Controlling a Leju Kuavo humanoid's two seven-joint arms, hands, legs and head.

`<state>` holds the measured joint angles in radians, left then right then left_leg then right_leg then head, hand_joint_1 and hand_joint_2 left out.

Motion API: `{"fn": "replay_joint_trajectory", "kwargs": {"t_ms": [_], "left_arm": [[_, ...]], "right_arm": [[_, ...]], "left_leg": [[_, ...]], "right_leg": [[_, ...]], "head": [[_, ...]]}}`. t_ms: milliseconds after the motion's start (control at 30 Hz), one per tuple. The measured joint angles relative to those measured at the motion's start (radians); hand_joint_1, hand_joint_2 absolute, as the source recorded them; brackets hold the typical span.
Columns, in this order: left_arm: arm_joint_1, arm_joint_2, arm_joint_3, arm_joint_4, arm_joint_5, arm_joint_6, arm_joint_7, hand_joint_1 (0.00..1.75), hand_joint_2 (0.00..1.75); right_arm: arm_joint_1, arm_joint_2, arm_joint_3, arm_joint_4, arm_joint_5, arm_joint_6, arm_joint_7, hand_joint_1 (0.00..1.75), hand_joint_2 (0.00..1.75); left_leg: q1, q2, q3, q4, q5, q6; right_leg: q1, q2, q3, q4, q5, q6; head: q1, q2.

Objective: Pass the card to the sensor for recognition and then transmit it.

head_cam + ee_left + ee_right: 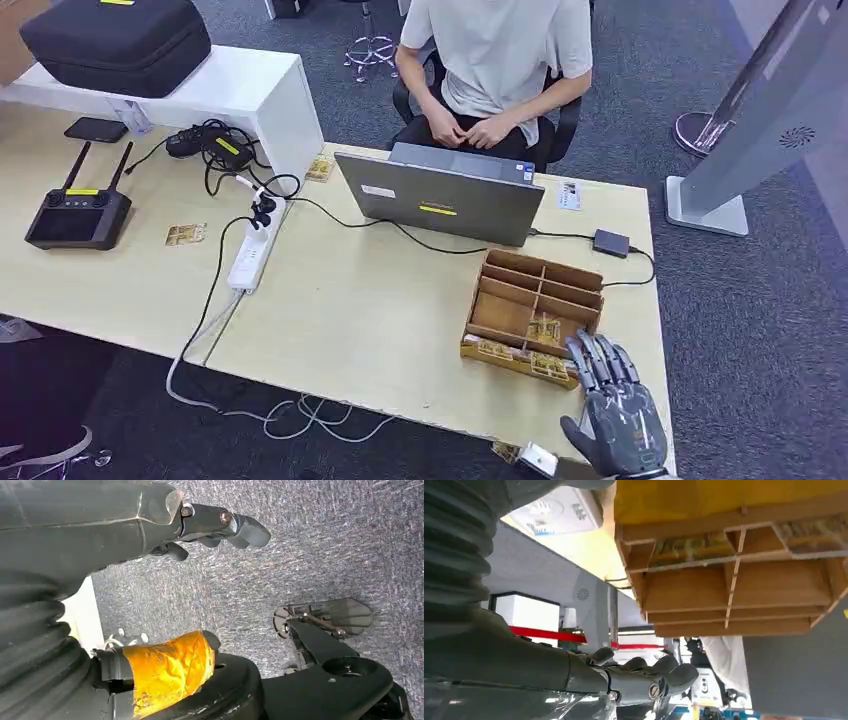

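Note:
A wooden compartment tray (pixel 500 310) stands near the desk's front right edge, with patterned cards (pixel 543 328) in its front compartments. My right hand (pixel 615 412) hovers just in front of the tray, fingers stretched toward it and holding nothing. In the right wrist view the fingers (pixel 644 672) lie apart from the tray (pixel 734 580). A small dark power adapter (pixel 611 242) lies behind the tray, cabled to the laptop (pixel 440 195). My left hand (pixel 150 525) hangs over the carpet, fingers loosely bent, empty.
A person sits behind the laptop. Loose cards lie at the left (pixel 185 234), by the white shelf (pixel 320 167) and at the laptop's right (pixel 569 194). A power strip (pixel 250 255), a controller (pixel 78 215) and a grey stand (pixel 750 130) are nearby.

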<state>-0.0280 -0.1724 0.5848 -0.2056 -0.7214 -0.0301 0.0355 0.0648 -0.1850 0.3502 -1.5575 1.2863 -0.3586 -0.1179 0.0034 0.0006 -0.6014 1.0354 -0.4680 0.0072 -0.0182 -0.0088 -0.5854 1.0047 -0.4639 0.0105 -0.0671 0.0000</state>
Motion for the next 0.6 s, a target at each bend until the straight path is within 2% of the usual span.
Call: {"fn": "replay_joint_trajectory", "kwargs": {"t_ms": [167,233,300,400,600], "left_arm": [[-0.001,-0.002,0.005,0.0,-0.004,-0.002,0.0,0.0,1.75],[-0.002,-0.008,0.004,0.0,-0.068,-0.027,-0.008,0.0,1.75],[-0.003,-0.035,-0.022,0.0,-0.149,-0.022,0.003,0.0,1.75],[-0.015,-0.08,-0.047,0.0,-0.168,0.015,0.027,0.0,1.75],[-0.026,-0.105,-0.069,0.0,-0.175,0.008,0.029,0.0,1.75]], "right_arm": [[-0.024,0.027,0.026,0.065,-0.008,-0.001,-0.009,0.0,1.75],[-0.037,0.04,0.035,0.092,-0.009,-0.002,-0.013,0.0,1.75],[-0.057,0.057,0.048,0.126,-0.008,-0.002,-0.016,0.0,1.75],[-0.09,0.088,0.06,0.17,0.002,-0.002,-0.005,0.0,1.75],[-0.126,0.112,0.067,0.236,0.003,-0.01,0.003,0.0,1.75]], "left_leg": [[0.0,0.0,0.0,0.0,0.0,0.0],[0.0,0.0,0.0,0.0,0.0,0.0],[0.0,0.0,0.0,0.0,0.0,0.0],[-0.001,0.0,0.0,0.0,0.0,0.0],[-0.001,0.0,0.0,0.0,0.001,0.001]], "right_leg": [[0.0,0.0,0.0,0.0,0.0,0.0],[0.0,0.0,0.0,0.0,0.0,0.0],[0.0,0.0,0.0,0.0,0.0,0.0],[-0.001,0.0,0.001,0.0,0.0,0.0],[-0.001,0.0,0.001,0.0,0.0,0.0]], "head": [[0.0,0.0],[0.0,0.0],[0.0,0.0],[0.0,0.0],[0.0,0.0]]}}
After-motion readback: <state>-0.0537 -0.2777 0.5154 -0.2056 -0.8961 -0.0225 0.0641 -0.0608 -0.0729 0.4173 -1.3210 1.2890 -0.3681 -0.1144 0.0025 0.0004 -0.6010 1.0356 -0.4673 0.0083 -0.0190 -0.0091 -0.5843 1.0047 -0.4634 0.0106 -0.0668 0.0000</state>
